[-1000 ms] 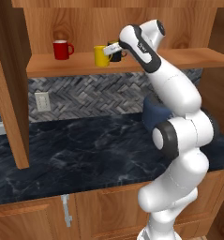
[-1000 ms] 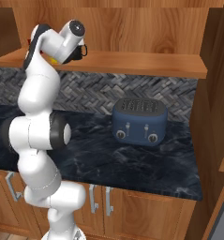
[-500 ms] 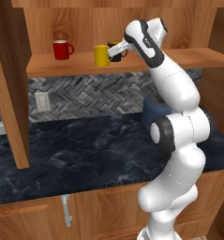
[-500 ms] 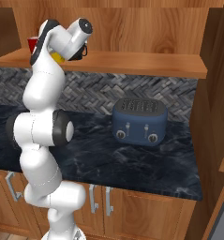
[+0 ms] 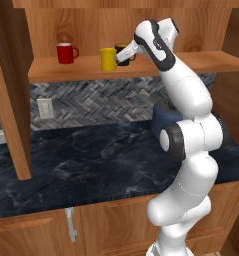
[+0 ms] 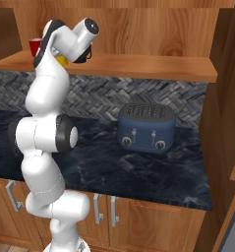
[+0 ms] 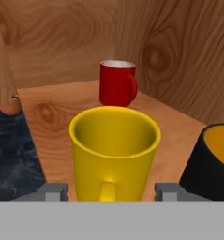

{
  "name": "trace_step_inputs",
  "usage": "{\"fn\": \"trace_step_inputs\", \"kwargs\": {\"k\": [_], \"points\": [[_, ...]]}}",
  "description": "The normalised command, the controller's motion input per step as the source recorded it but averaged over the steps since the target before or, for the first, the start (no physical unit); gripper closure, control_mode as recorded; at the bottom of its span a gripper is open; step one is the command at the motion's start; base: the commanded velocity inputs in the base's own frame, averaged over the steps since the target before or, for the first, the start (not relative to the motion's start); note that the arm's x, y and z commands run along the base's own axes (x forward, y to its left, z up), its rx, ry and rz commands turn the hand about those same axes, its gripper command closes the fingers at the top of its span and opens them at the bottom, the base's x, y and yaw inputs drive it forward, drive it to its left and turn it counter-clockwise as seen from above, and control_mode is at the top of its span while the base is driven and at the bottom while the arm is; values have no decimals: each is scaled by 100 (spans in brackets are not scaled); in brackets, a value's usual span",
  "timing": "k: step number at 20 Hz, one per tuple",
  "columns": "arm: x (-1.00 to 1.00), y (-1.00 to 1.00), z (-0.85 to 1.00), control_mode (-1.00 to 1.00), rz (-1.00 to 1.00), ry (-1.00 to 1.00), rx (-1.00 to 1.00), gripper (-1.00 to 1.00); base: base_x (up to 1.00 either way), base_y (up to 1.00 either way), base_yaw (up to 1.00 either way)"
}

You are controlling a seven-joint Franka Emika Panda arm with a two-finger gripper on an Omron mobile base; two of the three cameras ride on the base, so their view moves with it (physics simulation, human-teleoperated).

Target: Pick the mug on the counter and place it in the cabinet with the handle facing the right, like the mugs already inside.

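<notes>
The white arm rises from the base at five o'clock in the left base view, bends at a dark elbow joint, and reaches up toward eleven o'clock. Its gripper (image 5: pixel 122 56) points toward nine o'clock, jaws parted, both fingertips (image 7: pixel 55 191) spread apart at six o'clock in the hand view.

The yellow mug (image 5: pixel 108 59) stood upright on the cabinet (image 5: pixel 141 22) shelf near its front edge, between the red mug (image 5: pixel 65 53) and the black mug (image 7: pixel 212 164).
</notes>
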Motion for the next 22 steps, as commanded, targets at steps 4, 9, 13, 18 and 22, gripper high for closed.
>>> {"fn": "trace_step_inputs", "kwargs": {"k": [4,9,13,18,22], "points": [[-1,-16,0,-100,2,-6,0,-100,0,0,0],[-13,-24,0,-100,0,-8,0,-100,0,0,0],[-31,-13,-4,-100,0,-9,0,-100,0,0,0],[-57,0,-21,-100,0,-11,0,-100,0,0,0],[-69,0,-13,-100,0,-11,0,-100,0,0,0]]}}
